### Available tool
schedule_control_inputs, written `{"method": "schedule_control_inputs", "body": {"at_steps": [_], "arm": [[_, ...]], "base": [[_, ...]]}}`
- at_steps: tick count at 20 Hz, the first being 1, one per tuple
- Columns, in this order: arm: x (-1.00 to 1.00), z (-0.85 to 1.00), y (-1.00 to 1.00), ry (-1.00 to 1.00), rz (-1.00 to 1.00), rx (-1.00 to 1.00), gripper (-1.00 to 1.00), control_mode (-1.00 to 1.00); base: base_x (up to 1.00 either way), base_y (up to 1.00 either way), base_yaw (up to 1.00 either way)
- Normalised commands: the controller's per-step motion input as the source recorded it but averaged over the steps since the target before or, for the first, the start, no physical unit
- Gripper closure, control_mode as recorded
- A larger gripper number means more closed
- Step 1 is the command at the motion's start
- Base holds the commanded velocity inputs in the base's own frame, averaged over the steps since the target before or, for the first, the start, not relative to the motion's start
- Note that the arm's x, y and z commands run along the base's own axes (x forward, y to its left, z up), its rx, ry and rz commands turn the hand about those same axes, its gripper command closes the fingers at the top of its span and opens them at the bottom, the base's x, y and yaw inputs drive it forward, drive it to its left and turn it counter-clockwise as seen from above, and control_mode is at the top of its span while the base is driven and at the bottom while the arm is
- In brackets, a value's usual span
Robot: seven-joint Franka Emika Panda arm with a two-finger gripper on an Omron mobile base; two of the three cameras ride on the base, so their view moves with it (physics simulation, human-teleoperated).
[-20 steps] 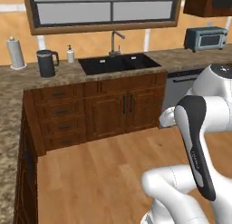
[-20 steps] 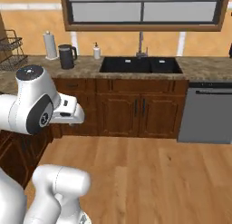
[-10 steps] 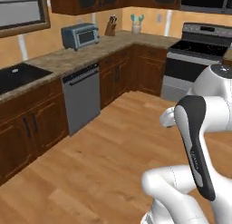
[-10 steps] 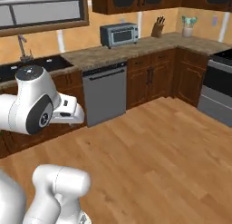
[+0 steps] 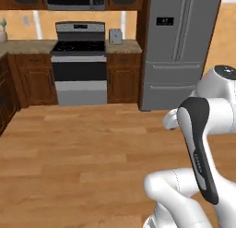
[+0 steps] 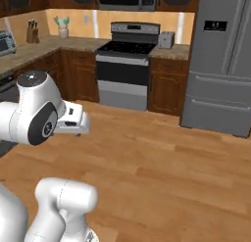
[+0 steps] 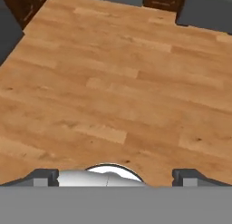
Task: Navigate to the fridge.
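Observation:
The fridge is a tall grey steel French-door unit with two long vertical handles, a small black display panel and two bottom drawers. It stands at the upper right of the left base view and at the far right of the right base view, fridge, across a stretch of wood floor. Its grey base corner, fridge, shows at the hand view's top right. My gripper hangs over bare floor, open, its fingertips spread wide with nothing between them.
A grey-and-black stove stands left of the fridge, with a brown cabinet and a toaster between them. A counter run with a knife block lines the left wall. Wood floor lies open ahead.
The base has turned, so the whole scene has swung: the sink, then the dishwasher counter, slid out of view, and the stove and fridge have come in. The arm's pose is unchanged.

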Motion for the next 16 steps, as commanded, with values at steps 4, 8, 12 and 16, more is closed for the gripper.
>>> {"method": "schedule_control_inputs", "body": {"at_steps": [4,8,12,16], "arm": [[0.0,0.0,0.0,0.0,0.0,0.0,-1.0,1.0],[0.0,0.0,0.0,0.0,0.0,0.0,-1.0,1.0],[0.0,0.0,0.0,0.0,0.0,0.0,-1.0,1.0],[0.0,0.0,0.0,0.0,0.0,0.0,-1.0,1.0]], "base": [[0.64,-0.59,-0.6],[1.0,-0.25,-0.41],[1.0,-0.28,-0.23],[1.0,-0.56,-0.04]]}}
